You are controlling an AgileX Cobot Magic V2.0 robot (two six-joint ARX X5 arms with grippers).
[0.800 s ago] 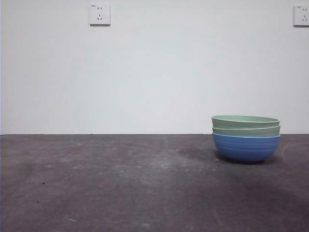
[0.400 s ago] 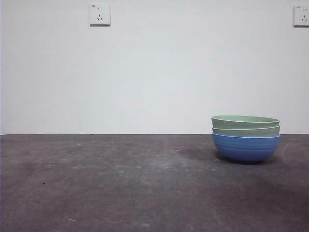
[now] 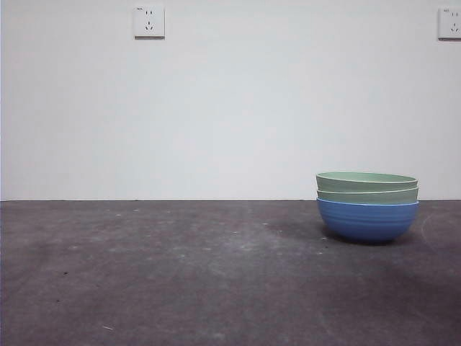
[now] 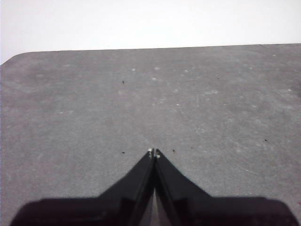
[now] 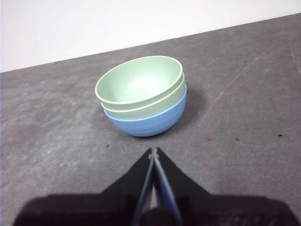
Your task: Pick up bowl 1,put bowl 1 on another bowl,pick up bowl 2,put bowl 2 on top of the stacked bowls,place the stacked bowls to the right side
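The stacked bowls [image 3: 367, 205] stand on the right side of the table: the glossy blue bowl [image 3: 367, 220] is the base, and two pale green bowls [image 3: 366, 181] nest in it with their rims showing above. In the right wrist view the stack [image 5: 143, 96] sits upright just beyond my right gripper [image 5: 154, 151], which is shut, empty and apart from it. My left gripper [image 4: 154, 153] is shut too, over bare table with no bowl in its view. Neither arm shows in the front view.
The dark grey table [image 3: 180, 274] stretches left of the stack, scuffed with pale marks. A white wall with two sockets [image 3: 148, 21] rises behind it. The table's far edge and a rounded corner [image 4: 19, 54] show in the left wrist view.
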